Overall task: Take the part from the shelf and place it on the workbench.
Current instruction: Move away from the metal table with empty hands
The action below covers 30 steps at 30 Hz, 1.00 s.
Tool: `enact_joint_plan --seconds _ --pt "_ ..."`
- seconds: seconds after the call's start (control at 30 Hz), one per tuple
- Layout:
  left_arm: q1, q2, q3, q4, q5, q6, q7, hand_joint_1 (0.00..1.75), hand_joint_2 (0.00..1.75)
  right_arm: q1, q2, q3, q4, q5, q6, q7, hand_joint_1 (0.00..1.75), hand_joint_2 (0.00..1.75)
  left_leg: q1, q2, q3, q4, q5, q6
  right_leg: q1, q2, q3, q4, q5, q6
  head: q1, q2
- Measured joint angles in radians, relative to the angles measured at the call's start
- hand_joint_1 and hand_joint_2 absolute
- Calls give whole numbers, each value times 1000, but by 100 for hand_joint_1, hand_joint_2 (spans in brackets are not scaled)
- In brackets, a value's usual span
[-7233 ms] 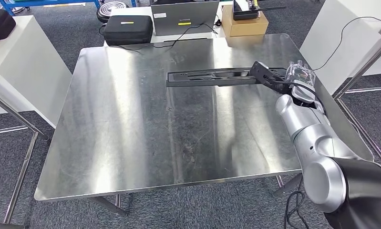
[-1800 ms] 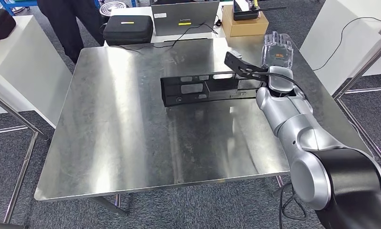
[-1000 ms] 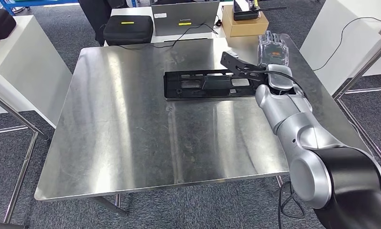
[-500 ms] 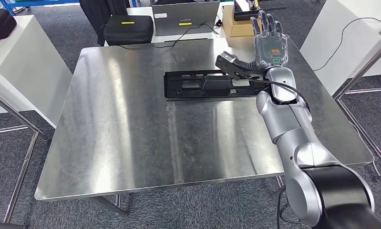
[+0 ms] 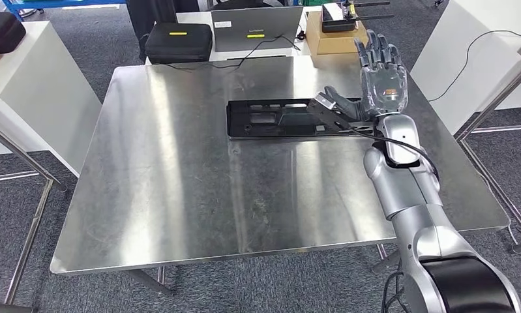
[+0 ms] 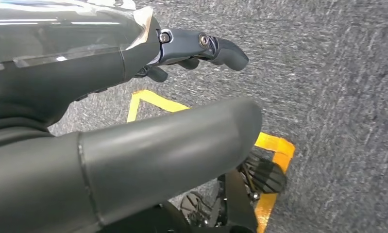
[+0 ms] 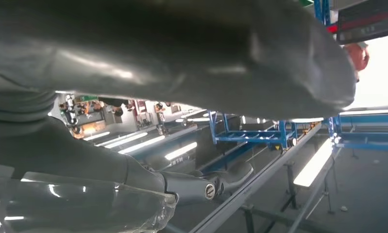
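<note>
Release is what you see: the right hand (image 5: 383,68), which gripped the part earlier, has lifted with fingers spread and holds nothing. The black part (image 5: 290,118) lies flat on the worktop (image 5: 179,182), upper centre of frame, so placement looks complete. No label reads clearly.

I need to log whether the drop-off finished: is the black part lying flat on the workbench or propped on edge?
Flat. The black part lies face up on the workbench; the right hand is raised above it with fingers spread.
</note>
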Motion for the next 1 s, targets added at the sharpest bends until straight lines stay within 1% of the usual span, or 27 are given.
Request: enact_joint_plan --seconds 0.03,0.07,0.1,0.13,0.17,0.2,0.23,0.27,0.3,0.33,0.4,0.43,0.47,0.5,0.53,0.57,0.6,0.63,0.67,0.73,0.77,0.8,0.83,0.87,0.93,0.97,1.0 --pt "0 -2 0 0 0 4 0 0 0 -1 -3 4 5 -8 -7 -4 0 0 6 0 0 4 -4 -7 -5 -1 19 -48 27 14 0 0" --pt "0 -4 0 0 0 7 0 0 0 -4 -4 8 10 -14 -13 -8 0 0 10 0 -1 13 -10 -18 -12 -5 49 -117 57 30 1 0" --pt "-1 -5 0 0 0 9 0 0 0 -8 -6 11 16 -19 -20 -12 0 0 13 0 -5 25 -18 -31 -13 -6 78 -176 79 38 4 0" --pt "-2 -5 0 0 0 10 0 0 0 -12 -7 15 22 -23 -24 -14 0 0 13 -1 -10 36 -25 -42 -14 -6 96 -213 91 35 5 0" --pt "-2 -4 0 0 0 10 0 0 0 -14 -9 18 28 -26 -28 -16 0 0 12 -1 -14 44 -29 -51 -12 -5 102 -227 93 26 5 0" --pt "-2 -4 0 0 0 10 0 0 0 -16 -11 22 34 -28 -30 -16 0 0 12 -1 -17 47 -29 -57 -7 0 99 -220 90 13 5 0" --pt "-1 -4 0 0 0 11 0 0 0 -17 -12 24 37 -31 -32 -17 0 0 14 0 -18 46 -29 -61 -7 3 94 -216 90 1 2 0" --pt "-1 -5 0 0 0 12 0 0 0 -18 -13 26 41 -34 -33 -17 0 0 17 -2 -20 49 -33 -63 -6 5 90 -214 91 -8 0 0" --pt "-1 -6 0 0 0 14 0 0 0 -21 -14 28 43 -39 -35 -20 0 0 18 -7 -27 66 -48 -64 -5 7 88 -212 92 -14 -2 0" --pt "-2 -6 0 0 0 17 0 0 0 -24 -14 31 47 -45 -37 -23 0 0 19 -15 -43 103 -75 -63 -4 9 88 -213 93 -20 -5 0" --pt "-2 -7 0 0 0 26 1 0 0 -29 -13 39 58 -56 -42 -31 0 0 12 -31 -101 233 -145 -56 3 12 87 -213 94 -28 -12 0" --pt "-2 -7 0 0 0 32 2 0 0 -31 -12 45 67 -61 -46 -35 0 0 8 -34 -133 298 -171 -51 9 13 86 -213 95 -32 -14 0" --pt "-1 -8 0 0 0 38 3 0 0 -33 -10 50 77 -66 -50 -39 0 0 3 -36 -155 338 -180 -44 15 15 84 -213 97 -36 -15 0" --pt "-1 -8 0 0 0 43 4 0 0 -37 -8 54 89 -71 -54 -42 0 0 -3 -37 -158 340 -170 -34 22 17 83 -213 98 -40 -15 0" --pt "-1 -8 0 0 0 48 6 0 0 -42 -5 59 100 -75 -58 -45 0 0 -10 -38 -142 306 -145 -20 28 20 82 -213 100 -44 -16 0" --pt "-2 -9 0 0 0 53 8 0 0 -49 -1 63 110 -80 -63 -47 0 0 -18 -42 -110 244 -111 -4 33 22 81 -213 102 -47 -16 0" --pt "-2 -9 0 0 0 57 9 0 0 -58 2 67 119 -83 -67 -49 0 0 -26 -47 -75 178 -84 12 38 25 80 -213 105 -50 -15 0" --pt "-3 -9 0 0 0 60 10 0 0 -68 5 71 129 -87 -73 -50 0 0 -34 -48 -49 127 -66 22 42 26 79 -213 106 -52 -14 0" --pt "-4 -10 0 0 0 64 11 0 0 -78 7 75 138 -90 -78 -51 0 0 -40 -48 -34 97 -57 27 43 27 77 -213 109 -52 -14 0" --pt "-4 -13 0 -1 -1 67 12 0 0 -90 11 80 156 -93 -86 -53 0 0 -46 -43 -32 84 -49 26 42 27 75 -215 115 -45 -14 0" --pt "-4 -15 0 -1 -1 68 12 0 0 -93 12 82 163 -94 -88 -53 0 0 -45 -42 -33 78 -41 27 41 25 72 -213 117 -41 -15 0" --pt "-5 -16 0 -1 -1 69 12 0 0 -95 12 83 169 -95 -88 -53 0 0 -43 -40 -34 72 -31 29 41 23 65 -204 109 -39 -14 0" --pt "-5 -17 0 -1 -1 70 12 0 0 -98 13 85 174 -95 -89 -54 0 0 -41 -37 -36 65 -21 33 41 21 53 -179 90 -40 -12 0" --pt "-5 -18 0 -1 -1 71 12 0 0 -101 13 86 180 -96 -90 -54 0 0 -38 -35 -41 61 -13 36 41 19 34 -134 59 -43 -9 0" --pt "-5 -19 0 -1 -1 71 13 0 0 -103 13 88 193 -98 -91 -54 0 0 -39 -33 -56 60 -2 41 38 17 -10 -5 -10 -45 -5 0" --pt "-4 -20 0 -1 -1 71 13 0 0 -101 13 89 199 -99 -92 -54 0 0 -40 -32 -64 61 4 41 36 17 -22 43 -31 -41 -4 0" --pt "-4 -20 0 -1 -1 71 13 0 0 -100 13 90 205 -100 -92 -54 0 0 -40 -31 -72 61 9 40 34 16 -18 59 -37 -33 -4 0"
